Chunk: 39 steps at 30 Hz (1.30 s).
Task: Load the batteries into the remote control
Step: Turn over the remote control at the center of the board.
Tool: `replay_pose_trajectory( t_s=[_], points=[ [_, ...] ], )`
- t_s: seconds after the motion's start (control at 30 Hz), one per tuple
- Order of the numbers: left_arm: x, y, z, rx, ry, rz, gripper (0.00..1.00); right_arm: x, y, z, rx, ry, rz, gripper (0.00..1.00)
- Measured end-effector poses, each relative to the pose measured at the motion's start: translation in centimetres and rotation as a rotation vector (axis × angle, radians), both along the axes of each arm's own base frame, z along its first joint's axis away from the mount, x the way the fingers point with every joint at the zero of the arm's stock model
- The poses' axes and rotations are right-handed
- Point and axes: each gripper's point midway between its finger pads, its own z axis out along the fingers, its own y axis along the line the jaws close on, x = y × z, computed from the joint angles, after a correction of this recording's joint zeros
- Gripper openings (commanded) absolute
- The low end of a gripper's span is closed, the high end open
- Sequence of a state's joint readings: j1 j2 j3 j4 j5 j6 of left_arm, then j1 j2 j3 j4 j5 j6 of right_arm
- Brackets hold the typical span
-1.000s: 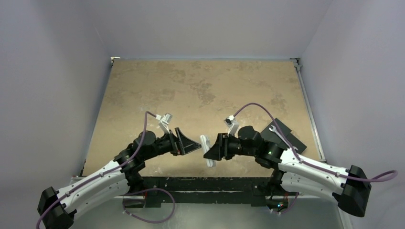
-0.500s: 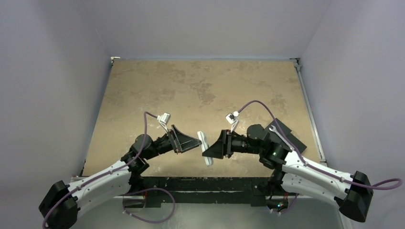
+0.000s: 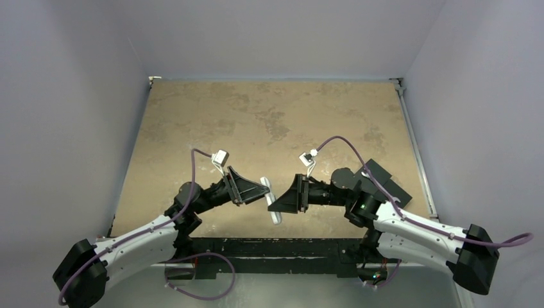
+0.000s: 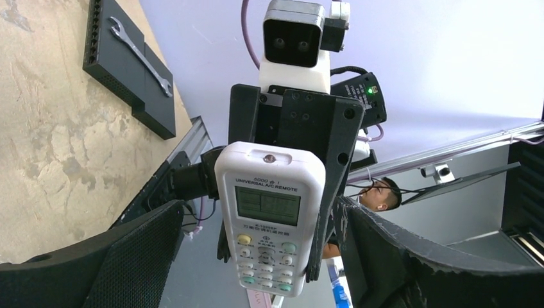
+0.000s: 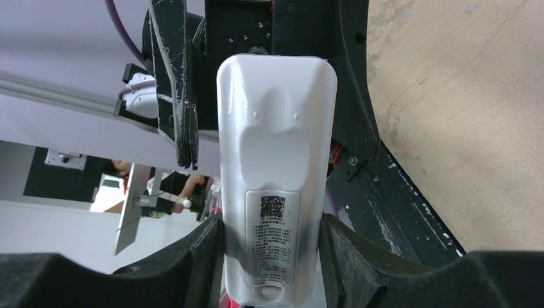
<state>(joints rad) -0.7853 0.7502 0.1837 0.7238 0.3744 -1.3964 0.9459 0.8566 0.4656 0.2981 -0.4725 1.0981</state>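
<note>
White plastic remote point(image 5: 276, 128) is gripped by the right gripper point(image 5: 272, 260), jaws closed on its lower sides. It is held in the air above the near edge of the tabletop point(image 3: 256, 115). The left gripper point(image 3: 264, 190) is open and empty, just beside the remote's button face.

Step in hand: presenting the remote for access to its back. The cover point(image 5: 274, 282) appears to be in place. The next move calls for closing the left gripper on the remote while the right grip holds firm. The batteries are not visible in any view.

Front marking above the screen point(image 4: 267, 206): "5000", then "UNIVERSAL A/C REMOTE". The back label point(image 5: 273, 221) carries a QR code; its small print is illegible.
</note>
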Motion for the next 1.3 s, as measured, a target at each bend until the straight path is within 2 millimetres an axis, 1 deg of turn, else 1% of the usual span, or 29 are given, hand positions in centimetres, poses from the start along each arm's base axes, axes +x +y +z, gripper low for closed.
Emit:
replay_pose_trajectory(
  t_s=[0.13, 0.43, 0.63, 0.8, 0.87, 0.9, 1.0, 1.03, 1.07, 1.13, 1.23, 1.3],
  points=[
    [-0.10, -0.02, 0.26, -0.009, -0.006, -0.006, 0.83, -0.07, 0.37, 0.03, 0.011, 0.009, 0.017, 0.06],
    [-0.19, -0.18, 0.25, -0.013, -0.003, -0.018, 0.72, -0.09, 0.43, -0.16, 0.024, 0.016, 0.018, 0.06],
    [-0.30, -0.27, 0.67, -0.032, -0.006, -0.030, 0.56, -0.13, 0.38, -0.49, 0.021, 0.019, 0.017, 0.06],
    [-0.27, -0.40, 0.60, -0.034, -0.005, -0.035, 0.43, -0.14, 0.41, -0.19, 0.034, 0.017, 0.018, 0.09],
    [-0.25, -0.42, 0.58, -0.037, -0.003, -0.037, 0.35, -0.14, 0.41, -0.18, 0.038, 0.018, 0.018, 0.11],
    [-0.23, -0.44, 0.58, -0.038, -0.004, -0.037, 0.28, -0.14, 0.41, -0.22, 0.038, 0.018, 0.018, 0.12],
    [-0.18, -0.46, 0.52, -0.040, -0.006, -0.039, 0.05, -0.12, 0.39, -0.23, 0.041, 0.017, 0.017, 0.23],
    [-0.20, -0.45, 0.49, -0.041, -0.006, -0.039, 0.01, -0.12, 0.38, -0.29, 0.040, 0.017, 0.016, 0.27],
    [-0.21, -0.44, 0.41, -0.040, -0.005, -0.039, 0.00, -0.09, 0.37, -0.34, 0.039, 0.018, 0.015, 0.30],
    [-0.24, -0.43, 0.27, -0.038, -0.003, -0.040, 0.00, -0.09, 0.34, -0.43, 0.037, 0.019, 0.015, 0.43],
    [-0.27, -0.42, 0.30, -0.040, -0.005, -0.041, 0.00, -0.10, 0.31, -0.45, 0.036, 0.019, 0.014, 0.57],
    [-0.27, -0.39, 0.20, -0.039, -0.003, -0.040, 0.00, -0.14, 0.23, -0.48, 0.033, 0.018, 0.014, 0.65]
  ],
)
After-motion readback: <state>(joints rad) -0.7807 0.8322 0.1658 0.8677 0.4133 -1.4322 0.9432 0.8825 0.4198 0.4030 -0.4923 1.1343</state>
